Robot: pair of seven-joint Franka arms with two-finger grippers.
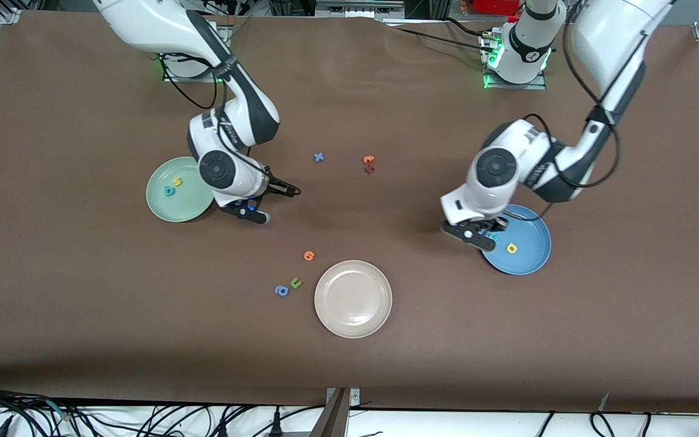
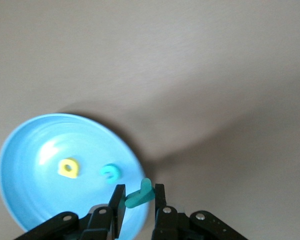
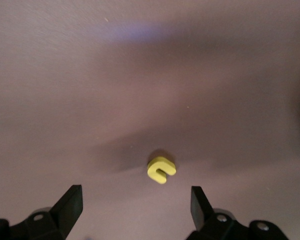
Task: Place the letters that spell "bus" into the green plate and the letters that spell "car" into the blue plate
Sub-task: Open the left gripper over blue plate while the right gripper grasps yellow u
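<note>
A: So, nearest the camera sits the cream plate (image 1: 353, 298) on the bench (image 1: 82, 291), with a blue letter (image 1: 281, 291), a green letter (image 1: 295, 282) and an orange one (image 1: 309, 255) just beside it toward the right arm's end.

B: And the blue plate (image 1: 528, 255)?

A: A little farther from the camera, at the left arm's end. It carries the yellow "a" (image 1: 512, 247) and, in the left wrist view, the teal "c" (image 2: 110, 172). The left hand (image 2: 139, 196) hangs over that plate's rim, its fingers pinched narrow on the teal "r" (image 2: 140, 194).

B: The other arm?

A: The right hand (image 3: 136, 200) hovers low over bare bench just beside the green plate (image 1: 170, 206), fingers spread wide, nothing between them. The yellow "u" (image 3: 161, 169) lies on the bench under it.

B: What is in the green plate?

A: The yellow "s" (image 1: 177, 181) and the teal "b" (image 1: 169, 191), though at that size the shapes are hard to read.

B: Farthest away?

A: A blue cross-shaped piece (image 1: 319, 157), and an orange letter (image 1: 369, 159) touching a dark red one (image 1: 369, 169).
</note>
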